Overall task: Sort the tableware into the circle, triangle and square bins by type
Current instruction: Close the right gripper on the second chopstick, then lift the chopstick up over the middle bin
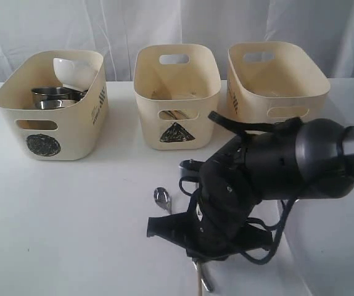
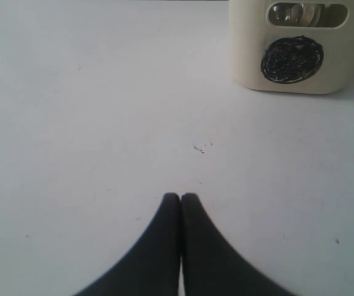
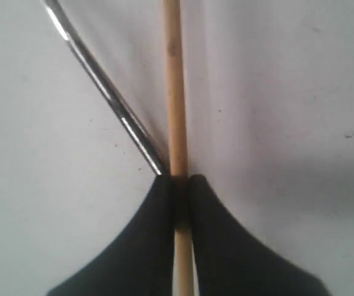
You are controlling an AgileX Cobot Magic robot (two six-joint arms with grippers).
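Note:
My right gripper [image 3: 181, 179] is shut on a wooden chopstick [image 3: 174, 92] low over the table, and a steel utensil handle [image 3: 103, 92] runs slantwise right beside its fingertips. In the exterior view the right arm [image 1: 251, 179] hides most of this. Only the steel spoon's bowl [image 1: 161, 197] shows to its left, with a chopstick end [image 1: 200, 285] and a steel tip below it. The circle bin [image 1: 53, 105] holds steel mugs [image 1: 53, 97] and the small white bowl [image 1: 72, 71]. My left gripper [image 2: 181, 197] is shut and empty over bare table near the circle bin [image 2: 291, 49].
The triangle bin [image 1: 177, 92] stands in the middle with wooden chopsticks visible through its handle hole. A third bin [image 1: 275, 80] stands at the right. A large white flat shape [image 1: 340, 246] at the front right may be the square plate, but its outline is unclear.

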